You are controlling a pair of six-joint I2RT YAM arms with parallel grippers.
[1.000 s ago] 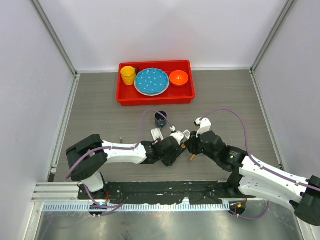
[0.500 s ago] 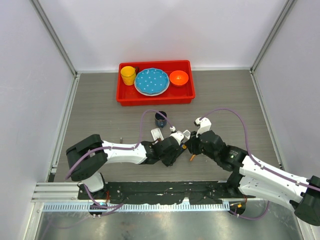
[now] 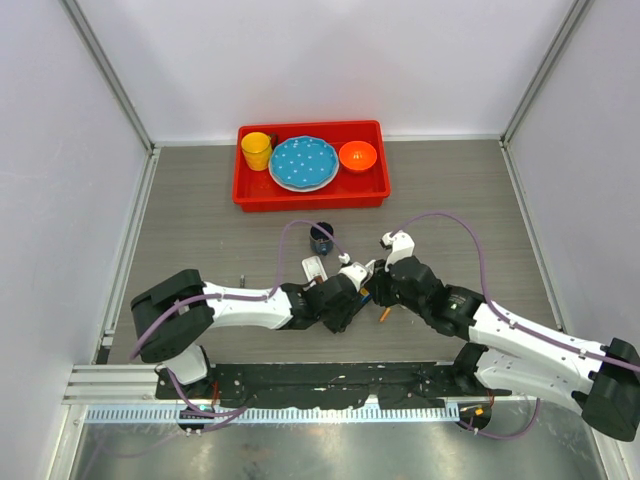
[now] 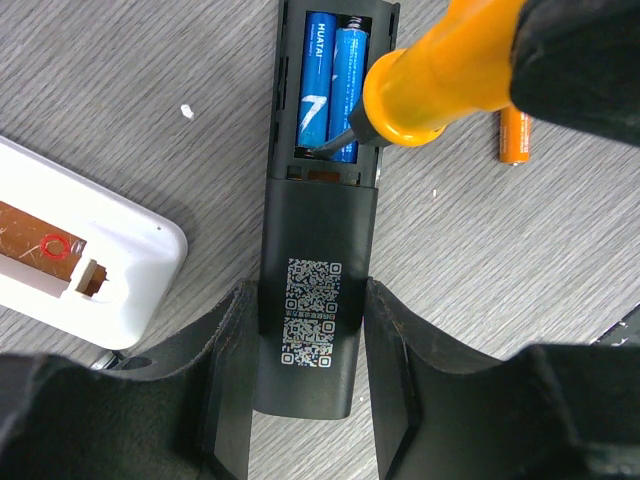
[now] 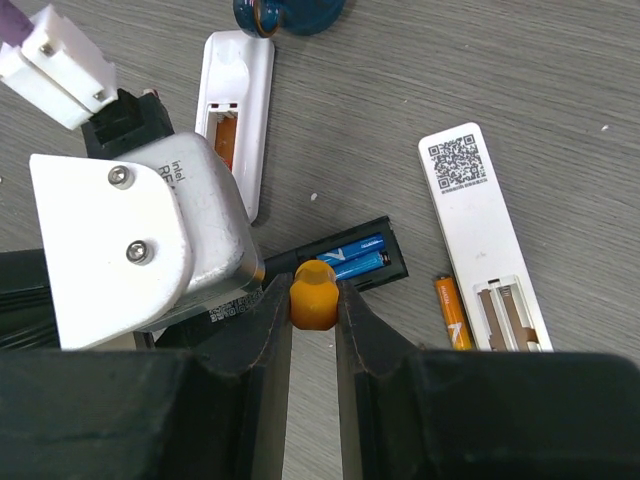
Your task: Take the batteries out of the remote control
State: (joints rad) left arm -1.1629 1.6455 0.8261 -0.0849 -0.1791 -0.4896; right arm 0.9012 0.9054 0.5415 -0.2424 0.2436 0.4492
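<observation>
Blue cells: the two blue cylindrical batteries (image 4: 332,85) lie side by side in the open bay of the black plastic remote control (image 4: 320,220), which rests on the grey wood-grain desk (image 3: 200,230).
Left end effector (image 4: 312,300): closed on the sides of the black plastic remote control, holding it flat.
Right end effector (image 5: 313,290): clamped narrow on the orange-handled screwdriver (image 4: 440,75), whose dark tip sits at the near end of the blue cells.
Done: one loose orange battery (image 4: 514,135) lies on the desk beside the long white remote (image 5: 478,215), whose bay looks empty.
Left: both blue cells are not yet out. The second white remote (image 5: 238,100) shows something orange in its bay; I cannot tell whether it is a cell.
Progress: I judge it partway, at the prying step.
Writing: the blue cells carry white lettering that seems to read "HUATAI"; QR labels sit on the black remote and the long white one; the silver camera housing (image 5: 140,240) reads "Intel".
</observation>
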